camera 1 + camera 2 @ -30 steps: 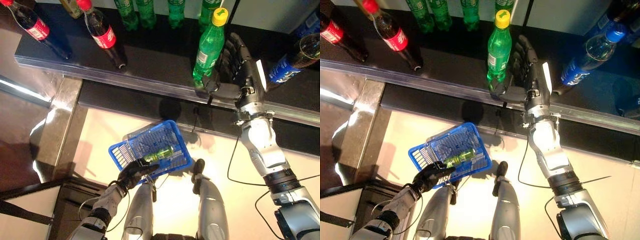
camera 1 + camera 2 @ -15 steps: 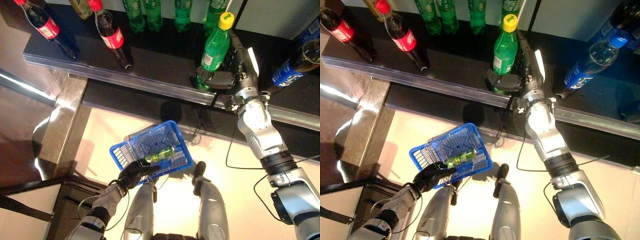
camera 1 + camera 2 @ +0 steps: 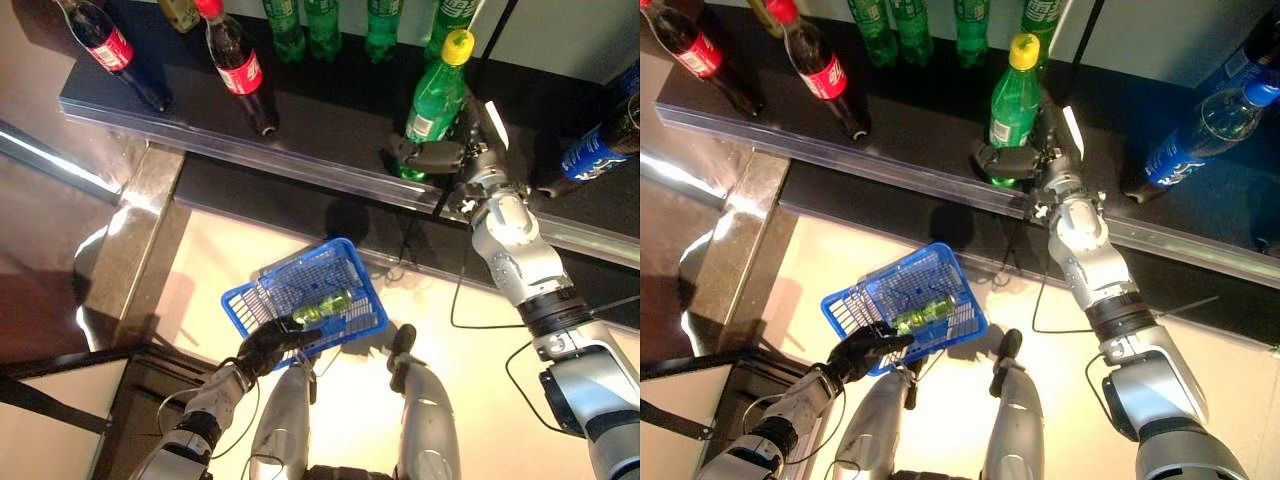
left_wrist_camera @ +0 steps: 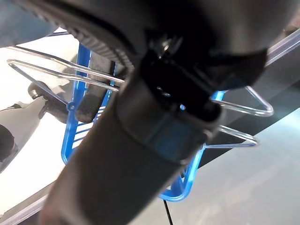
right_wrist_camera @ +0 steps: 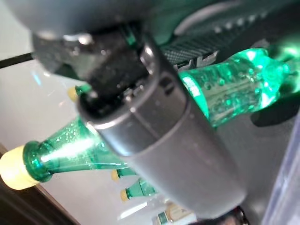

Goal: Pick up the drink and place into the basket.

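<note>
Right hand [image 3: 1032, 160], fingers open low around the green bottle [image 3: 1012, 110], upright on the shelf [image 3: 920, 130]. Left hand [image 3: 862, 352], fingers curled on the basket [image 3: 945, 265] handle, below the shelf. Risk: a low grip may let the tall bottle tip on lifting.

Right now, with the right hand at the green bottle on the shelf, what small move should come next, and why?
Probably close the right hand's fingers on the green bottle, then lift it straight up off the dark shelf. The right hand is still open round its lower body, its base stands on the shelf, and a raised front rail blocks the way to the blue basket that the left hand holds below.
</note>
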### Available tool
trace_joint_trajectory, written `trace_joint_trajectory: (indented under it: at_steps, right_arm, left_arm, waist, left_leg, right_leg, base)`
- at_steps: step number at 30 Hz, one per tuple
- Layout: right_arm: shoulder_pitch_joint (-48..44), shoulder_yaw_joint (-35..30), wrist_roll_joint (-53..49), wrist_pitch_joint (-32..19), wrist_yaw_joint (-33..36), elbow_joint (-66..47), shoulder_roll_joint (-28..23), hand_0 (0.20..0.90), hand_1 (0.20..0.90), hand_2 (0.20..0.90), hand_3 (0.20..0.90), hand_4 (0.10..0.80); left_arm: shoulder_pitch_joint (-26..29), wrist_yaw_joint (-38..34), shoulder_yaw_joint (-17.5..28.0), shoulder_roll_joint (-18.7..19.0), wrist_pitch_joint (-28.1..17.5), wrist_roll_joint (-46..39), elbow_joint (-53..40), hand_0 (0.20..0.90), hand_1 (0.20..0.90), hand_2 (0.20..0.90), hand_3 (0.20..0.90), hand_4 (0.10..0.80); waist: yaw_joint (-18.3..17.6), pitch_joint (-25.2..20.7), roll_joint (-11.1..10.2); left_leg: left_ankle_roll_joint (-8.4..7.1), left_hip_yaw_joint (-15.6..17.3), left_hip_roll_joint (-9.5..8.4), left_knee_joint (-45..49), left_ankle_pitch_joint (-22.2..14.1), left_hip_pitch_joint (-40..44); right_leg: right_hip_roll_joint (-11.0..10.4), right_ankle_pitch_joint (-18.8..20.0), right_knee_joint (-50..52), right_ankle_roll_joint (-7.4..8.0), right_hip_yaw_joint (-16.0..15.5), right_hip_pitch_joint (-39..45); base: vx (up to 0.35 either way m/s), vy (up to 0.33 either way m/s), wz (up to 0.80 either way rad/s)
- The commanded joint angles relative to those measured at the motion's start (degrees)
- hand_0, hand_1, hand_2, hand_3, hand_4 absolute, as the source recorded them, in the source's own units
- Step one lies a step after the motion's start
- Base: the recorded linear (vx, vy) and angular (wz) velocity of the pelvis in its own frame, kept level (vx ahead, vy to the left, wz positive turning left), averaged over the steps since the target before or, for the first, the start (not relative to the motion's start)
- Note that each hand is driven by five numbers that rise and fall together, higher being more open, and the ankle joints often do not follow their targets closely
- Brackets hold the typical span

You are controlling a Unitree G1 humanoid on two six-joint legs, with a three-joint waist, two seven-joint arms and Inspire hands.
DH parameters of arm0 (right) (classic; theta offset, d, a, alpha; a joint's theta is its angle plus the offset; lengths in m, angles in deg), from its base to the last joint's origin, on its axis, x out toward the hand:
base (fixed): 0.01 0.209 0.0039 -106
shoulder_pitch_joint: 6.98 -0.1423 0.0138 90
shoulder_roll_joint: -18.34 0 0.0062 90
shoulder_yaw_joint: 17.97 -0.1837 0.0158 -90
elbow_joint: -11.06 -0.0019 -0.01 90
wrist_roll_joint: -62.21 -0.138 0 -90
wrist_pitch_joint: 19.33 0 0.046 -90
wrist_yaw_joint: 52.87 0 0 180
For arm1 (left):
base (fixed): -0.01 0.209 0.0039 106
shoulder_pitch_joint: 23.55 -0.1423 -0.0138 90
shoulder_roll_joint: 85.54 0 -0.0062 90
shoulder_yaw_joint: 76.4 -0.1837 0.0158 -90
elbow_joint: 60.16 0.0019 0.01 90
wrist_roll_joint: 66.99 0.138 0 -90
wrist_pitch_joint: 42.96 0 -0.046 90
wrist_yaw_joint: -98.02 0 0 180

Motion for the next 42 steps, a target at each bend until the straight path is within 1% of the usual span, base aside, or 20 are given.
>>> trace_joint_trajectory:
  at_steps: [1, 8, 15, 24, 30, 34, 42]
  right_arm:
    - [-8.1, -1.3, -3.6, -3.6, -2.5, -2.7, 0.7, 0.305, 0.305, 0.305, 0.205, 0.105]
    - [-8.3, -1.3, -4.0, -4.6, -2.8, -1.2, 1.6, 0.3, 0.3, 0.3, 0.2, 0.1]
    - [-8.5, -1.5, -3.7, -5.2, -1.5, -1.5, 2.2, 0.3, 0.3, 0.3, 0.2, 0.1]
    - [-8.5, -2.2, -2.0, -6.9, -0.1, -3.7, 2.4, 0.3, 0.3, 0.3, 0.2, 0.1]
    - [-7.6, -2.6, 0.1, -8.1, 0.0, -6.6, 2.4, 0.3, 0.3, 0.3, 0.2, 0.1]
    - [-5.6, -2.9, 1.4, -7.9, -0.3, -9.4, 2.1, 0.3, 0.3, 0.3, 0.2, 0.1]
    - [3.5, -3.7, 1.7, -8.5, -1.6, -16.7, 1.8, 0.3, 0.3, 0.3, 0.2, 0.1]
  left_arm:
    - [-6.4, 4.8, -4.7, 5.7, 0.6, 2.1, -3.8, 0.3, 0.3, 0.3, 0.2, 0.1]
    - [-6.5, 5.0, -5.4, 5.6, 0.2, 1.8, -3.7, 0.3, 0.3, 0.3, 0.2, 0.1]
    - [-6.3, 5.1, -5.5, 5.5, 0.0, 1.7, -3.7, 0.3, 0.3, 0.3, 0.2, 0.1]
    - [-6.4, 4.6, -5.6, 5.2, 0.1, 1.5, -4.1, 0.3, 0.3, 0.3, 0.2, 0.1]
    - [-6.9, 4.6, -4.7, 5.3, 0.1, 0.9, -4.2, 0.3, 0.3, 0.3, 0.2, 0.1]
    - [-8.1, 4.7, -3.6, 5.4, -0.2, 1.2, -4.1, 0.3, 0.3, 0.3, 0.2, 0.1]
    - [-11.6, 4.1, 0.7, 5.3, -1.5, 3.4, -2.7, 0.3, 0.3, 0.3, 0.2, 0.1]
  waist:
    - [2.0, -1.9, 0.5]
    - [2.1, -1.7, 1.0]
    - [2.0, -1.5, 1.2]
    - [1.8, -1.5, 1.1]
    - [1.6, -2.1, 0.9]
    - [1.4, -3.8, 0.5]
    - [1.8, -11.6, -1.7]
  left_leg:
    - [3.21, -2.1, -1.2, 0.6, 4.4, -4.2]
    - [3.31, -2.1, -1.65, 0.2, 4.4, -3.9]
    - [3.47, -2.1, -1.83, -0.1, 4.5, -3.8]
    - [3.59, -2.0, -1.81, -0.6, 4.7, -3.4]
    - [3.52, -2.2, -1.84, -2.3, 5.0, -2.0]
    - [3.26, -2.0, -1.9, -5.3, 5.7, 0.4]
    - [1.38, -0.2, -0.75, -19.2, 10.2, 9.6]
  right_leg:
    - [-3.0, -5.1, 1.9, 4.14, 0.9, 5.2]
    - [-3.2, -5.1, 1.9, 4.14, 0.9, 5.1]
    - [-3.3, -4.9, 2.0, 4.27, 1.1, 4.8]
    - [-3.2, -4.7, 1.5, 4.32, 1.2, 5.0]
    - [-2.8, -4.3, -0.3, 4.47, 1.3, 6.4]
    - [-2.3, -3.8, -3.4, 4.78, 1.2, 9.0]
    - [0.2, -1.3, -15.8, 6.26, -1.8, 19.2]
  base:
    - [0.0, 0.0, 0.0]
    - [0.002, 0.002, 0.0]
    - [0.001, 0.001, 0.0]
    - [0.0, 0.0, 0.0]
    - [0.0, 0.0, 0.0]
    - [0.026, 0.004, 0.01]
    - [0.096, -0.04, 0.03]
